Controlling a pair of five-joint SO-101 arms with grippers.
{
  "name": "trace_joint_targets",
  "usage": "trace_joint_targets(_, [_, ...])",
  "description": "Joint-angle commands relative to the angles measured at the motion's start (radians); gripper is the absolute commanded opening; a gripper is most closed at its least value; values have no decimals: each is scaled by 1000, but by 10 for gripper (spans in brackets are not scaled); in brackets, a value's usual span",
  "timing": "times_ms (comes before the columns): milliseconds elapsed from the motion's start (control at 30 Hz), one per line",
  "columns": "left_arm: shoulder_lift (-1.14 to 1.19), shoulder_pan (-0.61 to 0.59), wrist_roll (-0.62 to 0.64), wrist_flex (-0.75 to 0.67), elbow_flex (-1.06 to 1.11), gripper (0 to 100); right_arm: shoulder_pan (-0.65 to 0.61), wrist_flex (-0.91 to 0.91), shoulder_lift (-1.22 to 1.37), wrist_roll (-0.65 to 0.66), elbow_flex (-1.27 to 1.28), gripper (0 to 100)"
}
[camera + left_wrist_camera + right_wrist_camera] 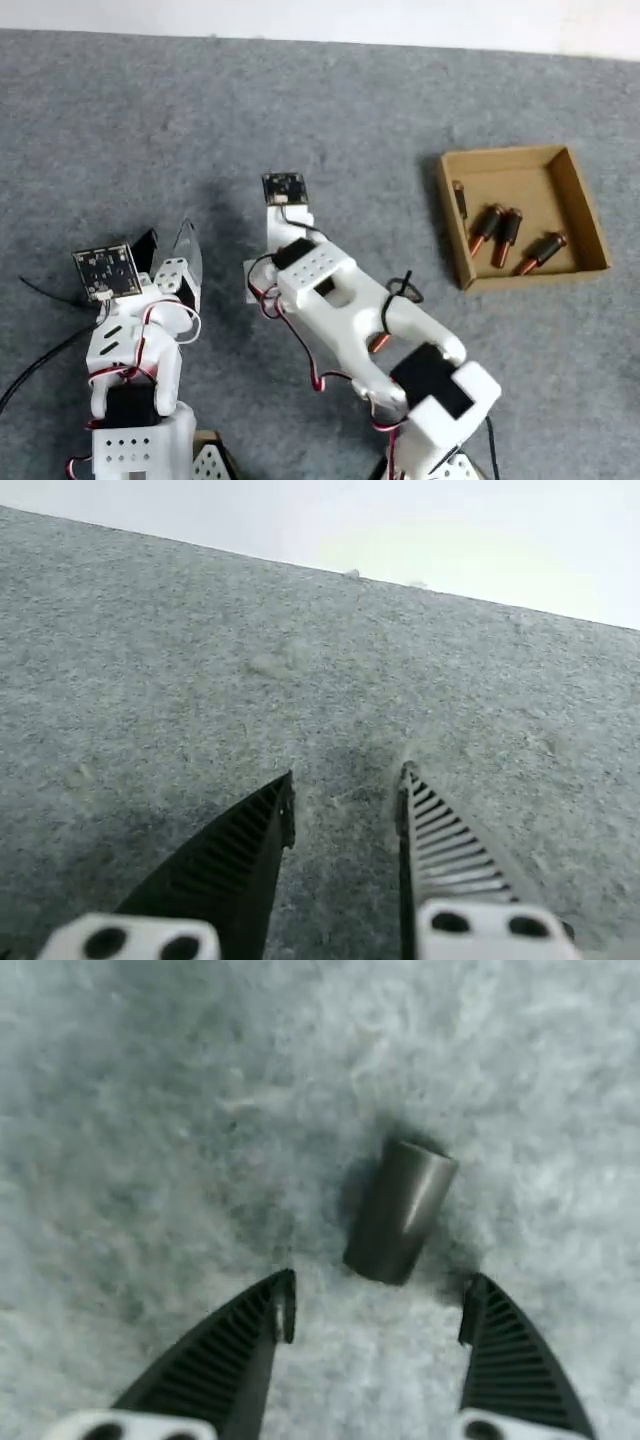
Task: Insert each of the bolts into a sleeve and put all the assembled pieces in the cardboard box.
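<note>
- Two claws, both open and holding nothing: the left gripper (345,798) hangs over bare grey mat (200,660), one black finger and one pale finger (440,850) partly apart.
- From above, that left gripper (167,242) sits at the near left, with open mat all round its tips.
- The right gripper (380,1305) is low over the mat, jaws wide. The sleeve (400,1210), a dark cylinder, lies on its side just ahead of the gap between the tips, touching neither finger and a little tilted.
- The cardboard box (450,225) stands well to the right of both arms, open at the top with its walls upright. A broad band of bare mat runs between it and the right arm (350,300).
- Four pieces lie inside the box. Three assembled pieces (508,232) show copper bolt ends out of dark sleeves and lie slanted, close together. A fourth, thin one (458,200) hugs the wall nearest the arms, too small to tell what it is.
- A copper-coloured piece (380,343) peeks out from under the right arm, mostly hidden, so I cannot tell what it is.
- The mat's far edge runs straight across the top, with a white surface (400,15) beyond it.
- For writing, each wrist carries a small circuit board (285,188), and its markings are too small to read.
</note>
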Motion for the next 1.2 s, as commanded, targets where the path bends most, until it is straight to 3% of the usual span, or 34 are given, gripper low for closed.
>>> trace_joint_targets(0, [-12,-5,-2,-21,2,161,13,10,12,-9,-64,245])
trace_joint_targets(300, [-12,-4,-2,-21,2,161,117,10,56,-9,-142,245])
trace_joint_targets(667, [-12,-4,-2,-21,2,161,124,12,171,-9,-203,244])
trace_joint_targets(933, [-12,-4,-2,-21,2,161,124,15,177,-2,-200,101])
trace_joint_targets(1167, [-12,-4,-2,-21,2,161,124,15,180,-2,-199,80])
